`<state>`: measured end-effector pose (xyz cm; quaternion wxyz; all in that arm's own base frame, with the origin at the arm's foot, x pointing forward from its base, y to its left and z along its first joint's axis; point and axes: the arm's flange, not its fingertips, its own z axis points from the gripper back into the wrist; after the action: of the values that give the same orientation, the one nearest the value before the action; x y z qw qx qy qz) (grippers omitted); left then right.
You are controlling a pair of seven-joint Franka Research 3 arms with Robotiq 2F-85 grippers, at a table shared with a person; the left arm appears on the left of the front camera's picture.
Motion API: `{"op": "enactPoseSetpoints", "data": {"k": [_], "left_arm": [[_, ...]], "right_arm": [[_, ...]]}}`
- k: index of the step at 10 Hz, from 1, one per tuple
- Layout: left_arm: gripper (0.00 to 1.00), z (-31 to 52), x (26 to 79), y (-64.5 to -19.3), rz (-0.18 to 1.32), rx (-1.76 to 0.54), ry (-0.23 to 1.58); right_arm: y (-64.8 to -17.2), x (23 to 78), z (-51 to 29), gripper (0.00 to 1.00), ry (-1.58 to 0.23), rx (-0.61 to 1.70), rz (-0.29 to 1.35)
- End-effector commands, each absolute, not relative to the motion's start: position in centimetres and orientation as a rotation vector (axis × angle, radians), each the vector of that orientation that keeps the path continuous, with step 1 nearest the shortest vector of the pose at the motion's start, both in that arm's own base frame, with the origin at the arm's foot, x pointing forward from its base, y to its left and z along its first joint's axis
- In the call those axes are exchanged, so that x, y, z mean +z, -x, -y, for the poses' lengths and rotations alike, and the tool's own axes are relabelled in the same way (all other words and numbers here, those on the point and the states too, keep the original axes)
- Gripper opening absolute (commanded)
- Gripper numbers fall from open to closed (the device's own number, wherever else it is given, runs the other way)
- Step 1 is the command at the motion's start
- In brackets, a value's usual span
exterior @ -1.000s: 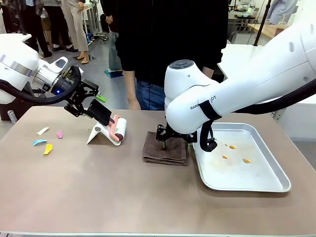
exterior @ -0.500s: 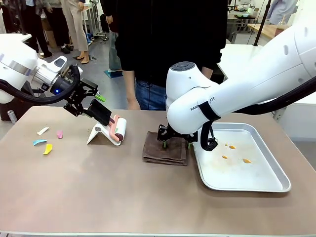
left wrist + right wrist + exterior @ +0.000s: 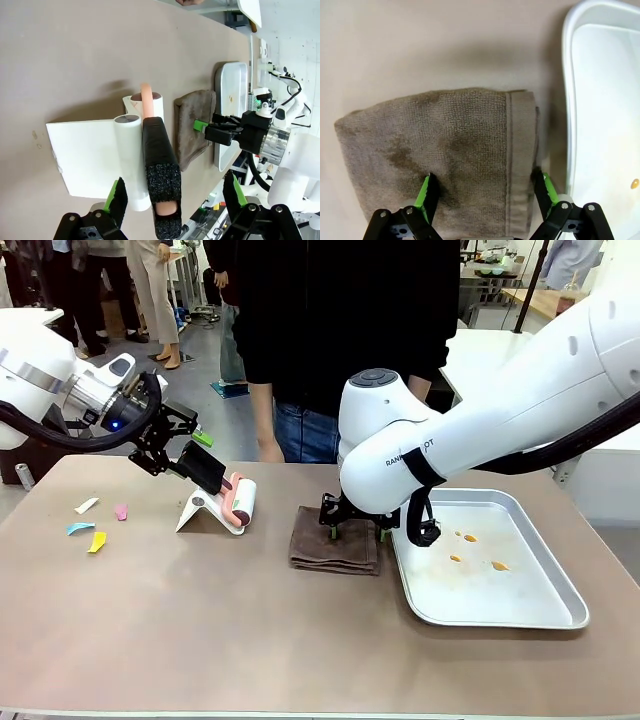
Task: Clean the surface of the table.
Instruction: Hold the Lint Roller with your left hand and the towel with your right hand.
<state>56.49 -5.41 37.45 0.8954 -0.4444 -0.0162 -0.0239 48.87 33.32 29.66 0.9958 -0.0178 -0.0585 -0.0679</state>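
— Right, operator, your left end effector: fingers apart, straddling the black handle of the lint roller, not clamped.
— And your right end effector?
— Spread wide over the brown towel, just beside the metal tray. Beige tabletop runs beneath everything; coloured paper scraps lie at its left end.
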Motion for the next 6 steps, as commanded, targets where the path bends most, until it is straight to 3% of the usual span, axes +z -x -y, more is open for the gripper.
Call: {"op": "enactPoseSetpoints", "data": {"k": [1, 5, 6], "left_arm": [[1.0, 5.18, 37.37, -56.02, 0.042, -0.078, 0.939], [1.0, 5.25, 37.28, -56.09, 0.044, -0.076, 0.931], [0.84, 5.17, 37.31, -56.1, 0.055, -0.068, 0.924]], "right_arm": [[-49.15, 29.55, -33.51, 1.0, 0.01, -0.116, 0.104], [-49.2, 29.43, -33.4, 1.0, -0.013, -0.117, 0.069], [-49.23, 29.4, -33.35, 0.88, -0.01, -0.12, 0.072]]}}
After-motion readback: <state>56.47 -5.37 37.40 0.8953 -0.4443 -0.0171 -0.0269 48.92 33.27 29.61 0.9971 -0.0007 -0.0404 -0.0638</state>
